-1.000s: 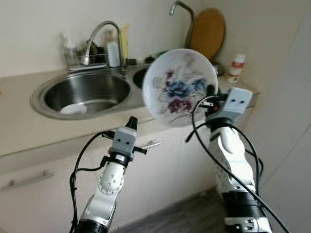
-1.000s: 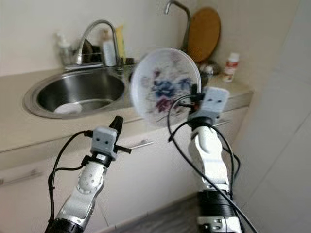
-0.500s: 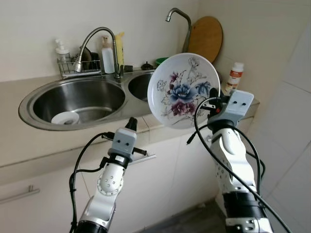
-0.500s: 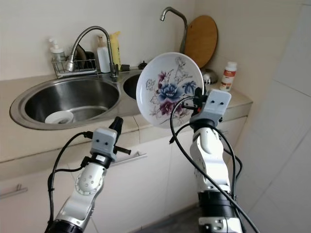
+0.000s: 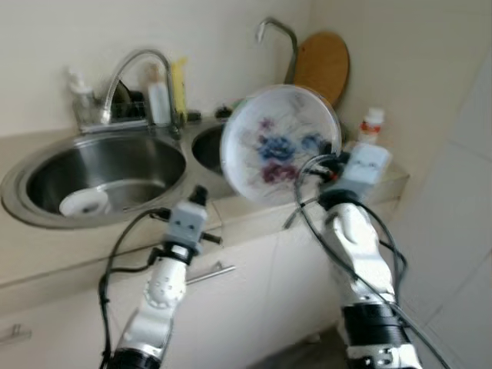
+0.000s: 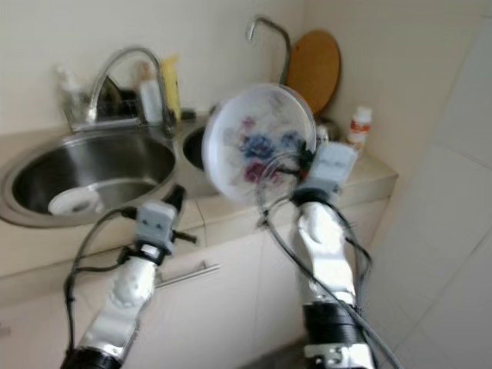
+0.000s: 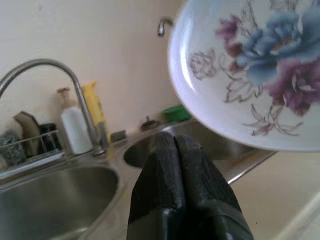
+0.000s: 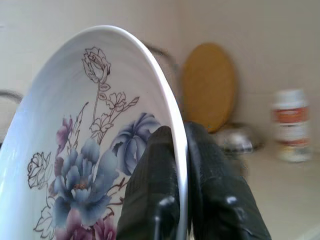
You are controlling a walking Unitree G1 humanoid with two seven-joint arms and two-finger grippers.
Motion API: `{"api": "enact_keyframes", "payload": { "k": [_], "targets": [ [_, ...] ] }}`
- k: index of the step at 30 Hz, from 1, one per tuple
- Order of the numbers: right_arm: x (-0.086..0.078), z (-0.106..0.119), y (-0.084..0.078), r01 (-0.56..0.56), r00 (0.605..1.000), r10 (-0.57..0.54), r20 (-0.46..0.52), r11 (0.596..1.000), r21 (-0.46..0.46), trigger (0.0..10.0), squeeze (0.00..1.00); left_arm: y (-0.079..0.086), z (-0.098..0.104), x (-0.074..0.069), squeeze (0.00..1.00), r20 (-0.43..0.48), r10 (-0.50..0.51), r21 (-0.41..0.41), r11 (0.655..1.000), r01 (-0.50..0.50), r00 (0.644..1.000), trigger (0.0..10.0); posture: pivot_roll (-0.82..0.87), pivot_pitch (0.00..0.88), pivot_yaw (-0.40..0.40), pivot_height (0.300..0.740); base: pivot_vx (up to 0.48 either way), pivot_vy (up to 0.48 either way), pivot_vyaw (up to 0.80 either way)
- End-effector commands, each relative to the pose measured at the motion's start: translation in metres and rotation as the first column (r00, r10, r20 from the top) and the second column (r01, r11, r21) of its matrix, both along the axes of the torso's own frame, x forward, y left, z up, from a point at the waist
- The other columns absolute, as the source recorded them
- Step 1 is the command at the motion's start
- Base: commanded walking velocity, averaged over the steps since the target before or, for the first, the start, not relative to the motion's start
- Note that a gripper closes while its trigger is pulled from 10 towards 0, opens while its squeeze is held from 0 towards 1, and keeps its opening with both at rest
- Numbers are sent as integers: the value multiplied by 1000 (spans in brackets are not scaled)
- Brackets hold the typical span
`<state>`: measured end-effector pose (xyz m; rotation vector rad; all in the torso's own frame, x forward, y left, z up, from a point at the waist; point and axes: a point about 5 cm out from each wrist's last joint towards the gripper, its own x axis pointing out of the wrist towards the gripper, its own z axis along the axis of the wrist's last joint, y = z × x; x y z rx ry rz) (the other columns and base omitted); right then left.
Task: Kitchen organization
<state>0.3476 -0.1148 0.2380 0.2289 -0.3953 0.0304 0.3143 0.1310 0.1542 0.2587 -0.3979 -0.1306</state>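
Left of the faucet [image 5: 131, 69], the large sink basin [image 5: 100, 173] holds one small white dish [image 5: 83, 203]. Below and just right of the faucet, the left gripper [image 7: 175, 150] hovers before the counter edge, fingers pressed together and empty. Farther right, the right gripper [image 8: 181, 145] pinches the rim of the floral plate [image 5: 278, 142], held upright before the smaller basin [image 5: 206, 146], with a wooden board [image 5: 323, 65] behind it.

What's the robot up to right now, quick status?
Right gripper clamped on rim of floral plate, held upright above counter edge. Left gripper shut, empty, low before the sink. Small white dish in the basin.
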Motion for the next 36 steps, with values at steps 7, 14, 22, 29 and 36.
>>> {"api": "enact_keyframes", "payload": {
  "k": [7,14,22,29,36],
  "targets": [
    [3,8,-17,60,998,-61,20,998,27,10000,0,-11,13,0,0,53,-37,11,999,36,998,10000,60,0,-24,740,264,0,405],
    [5,5,-18,77,997,-77,3,997,-4,10000,0,-12,11,0,0,42,-33,18,999,33,999,10000,60,0,-24,740,35,0,800],
    [8,5,-23,108,994,-108,-1,994,-24,10000,0,-13,11,0,0,37,-35,22,999,34,999,10000,63,0,-27,740,0,0,800],
    [12,7,-27,151,988,-152,-6,988,-30,10000,0,-13,10,0,0,36,-32,19,999,31,999,10000,63,0,-29,740,0,0,800],
    [14,6,-32,182,983,-182,-19,983,2,10000,0,-13,11,-1,0,42,-31,4,1000,31,999,10000,65,0,-31,740,0,0,229]
  ]
}}
